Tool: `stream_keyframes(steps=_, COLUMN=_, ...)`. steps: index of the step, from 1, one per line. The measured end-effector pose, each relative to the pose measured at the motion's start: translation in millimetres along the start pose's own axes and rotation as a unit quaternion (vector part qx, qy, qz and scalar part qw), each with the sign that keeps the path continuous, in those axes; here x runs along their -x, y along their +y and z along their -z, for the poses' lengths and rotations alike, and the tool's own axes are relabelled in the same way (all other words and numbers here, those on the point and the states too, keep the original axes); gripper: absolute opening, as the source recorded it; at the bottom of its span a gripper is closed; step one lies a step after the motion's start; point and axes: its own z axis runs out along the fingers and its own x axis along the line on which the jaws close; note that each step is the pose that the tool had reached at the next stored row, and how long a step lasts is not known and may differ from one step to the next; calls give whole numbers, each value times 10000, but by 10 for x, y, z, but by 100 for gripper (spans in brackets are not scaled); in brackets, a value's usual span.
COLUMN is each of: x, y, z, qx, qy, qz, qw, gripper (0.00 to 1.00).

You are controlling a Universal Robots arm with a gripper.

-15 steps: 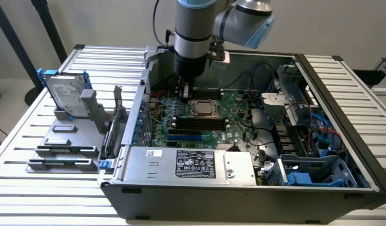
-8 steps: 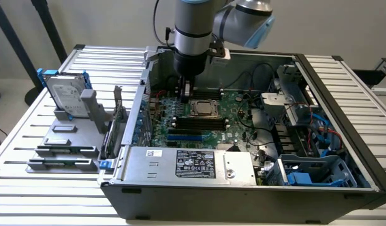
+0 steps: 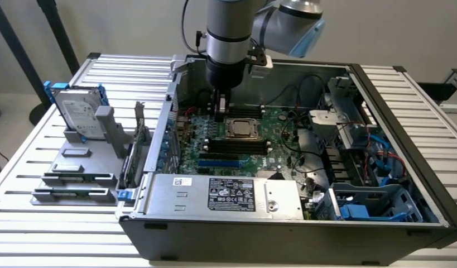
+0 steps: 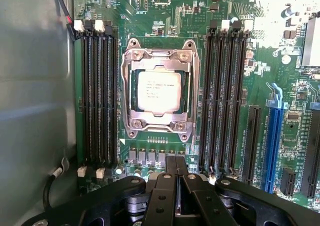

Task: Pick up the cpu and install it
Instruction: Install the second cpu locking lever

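Cpu [image 4: 158, 90] sits flat inside its metal socket frame [image 4: 159, 93] on the green motherboard [image 4: 260, 76], its silvery top facing up with faint print across it. The wrist view gives the close look: the frame rings the chip on all sides, screws at its corners, and rows of long black memory slots [image 4: 97, 96] run along both sides of it, with a blue slot [image 4: 274, 146] further out. In that same view the gripper [image 4: 177, 198] has its black fingers [image 4: 161, 206] pressed together, with nothing between them, just short of the socket and not touching the chip.

The exterior view shows what the close one cannot: the open computer case [image 3: 288, 223] lying on a slatted white table [image 3: 34, 223], the robot arm [image 3: 230, 33] reaching straight down into it, and the gripper [image 3: 221, 106] hanging just above the board beside the cpu [image 3: 241, 128], towards the exterior view's left. Outside the case, on that left side, a grey holder [image 3: 76, 173] carries a hard drive [image 3: 76, 114] with blue edges standing upright. The power supply [image 3: 221, 195] lies along the case's near edge.
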Motion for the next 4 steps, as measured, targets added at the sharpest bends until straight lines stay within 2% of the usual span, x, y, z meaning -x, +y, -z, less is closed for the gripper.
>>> stream_keyframes(steps=4, x=0, y=0, z=0, qx=0, qy=0, qz=0, qw=10000, gripper=11)
